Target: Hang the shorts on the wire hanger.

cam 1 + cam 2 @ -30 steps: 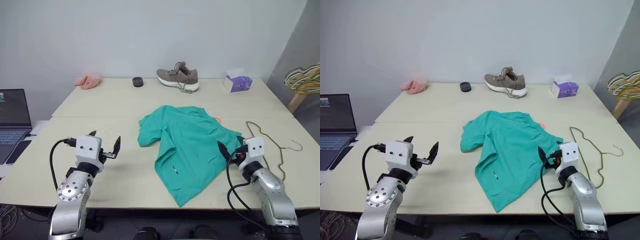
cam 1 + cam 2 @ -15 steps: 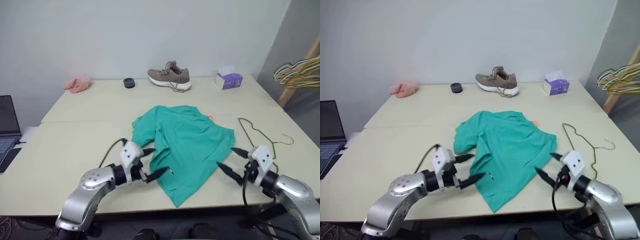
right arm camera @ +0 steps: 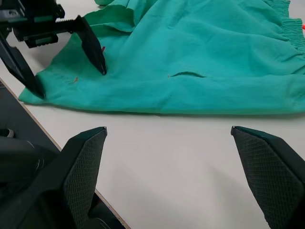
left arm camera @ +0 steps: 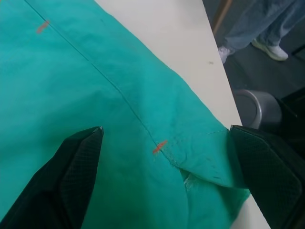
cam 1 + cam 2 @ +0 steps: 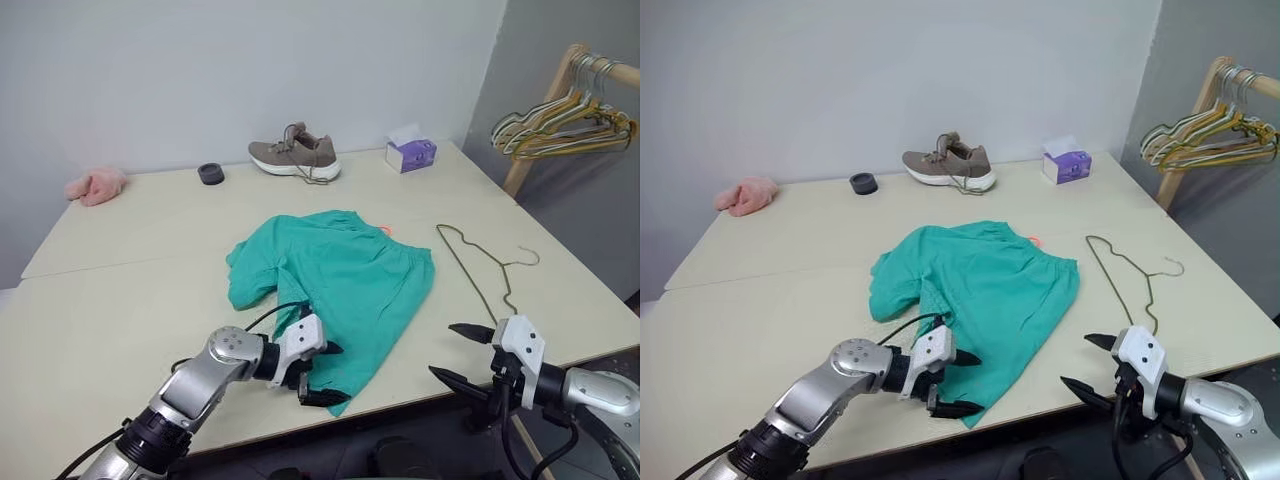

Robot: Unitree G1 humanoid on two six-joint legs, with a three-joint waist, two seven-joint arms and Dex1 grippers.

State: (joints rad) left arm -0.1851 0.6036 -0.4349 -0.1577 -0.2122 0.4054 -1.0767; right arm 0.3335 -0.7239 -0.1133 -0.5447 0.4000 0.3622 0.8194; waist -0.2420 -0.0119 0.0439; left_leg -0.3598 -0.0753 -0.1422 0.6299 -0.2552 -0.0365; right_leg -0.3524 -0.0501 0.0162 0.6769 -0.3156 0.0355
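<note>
The teal shorts (image 5: 340,275) lie flat in the middle of the table, waistband toward the far right. To their right, the thin wire hanger (image 5: 482,268) rests on the table. My left gripper (image 5: 326,373) is open and points right. It hovers at the shorts' near hem corner (image 4: 190,162), one finger over the fabric and one at the table edge. My right gripper (image 5: 444,350) is open at the near table edge, right of the shorts and short of the hanger, with nothing between its fingers. It faces the shorts (image 3: 205,57) and the left gripper (image 3: 71,83).
A shoe (image 5: 295,157), a purple tissue box (image 5: 411,154), a small black disc (image 5: 210,173) and a pink cloth (image 5: 95,186) line the far side of the table (image 5: 120,300). A wooden rack with bunched hangers (image 5: 560,115) stands at the right. A person's legs (image 4: 267,24) are beyond the table's near edge.
The camera has swung to the right. My left gripper has moved right and down to the shorts' near hem. My right gripper has drawn back to the near table edge. Both stay open.
</note>
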